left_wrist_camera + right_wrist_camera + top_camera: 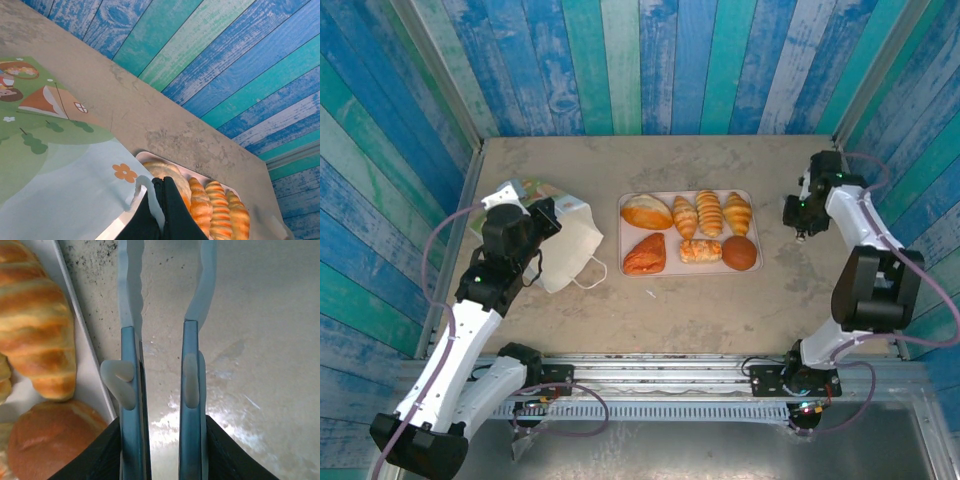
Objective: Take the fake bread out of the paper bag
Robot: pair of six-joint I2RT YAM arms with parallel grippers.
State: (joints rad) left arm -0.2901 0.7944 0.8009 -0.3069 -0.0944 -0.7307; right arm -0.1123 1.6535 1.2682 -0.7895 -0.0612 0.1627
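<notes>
**crumb_watch:** So, where's the fake bread point(685, 216) at right now?

**yam_fan:** All seven pieces are on the pink tray point(690, 272). In the row nearest the arms there's a reddish pastry point(645, 255), a small roll, and the round bun point(740, 253) at the tray's right end. The row behind that is an oval roll plus three croissants.

**crumb_watch:** And the paper bag point(572, 245)?

**yam_fan:** It's lying just left of the tray, with a cord handle point(592, 272) curling toward the tray's near-left corner.

**crumb_watch:** Claws?

**yam_fan:** The left gripper point(545, 215) is over the bag, on the side facing the tray. Its fingers are squeezed together right at the bag's edge. Honestly can't tell if any paper is pinched between them.

The right gripper point(800, 215) hangs just right of the tray, level with the far row. Its fingers are apart with a pair of blue tongs between them. The wrist view has a croissant point(35, 325) and the bun right beside it.

Behind the tray it's the blue-and-teal plank wall point(670, 60).
</notes>
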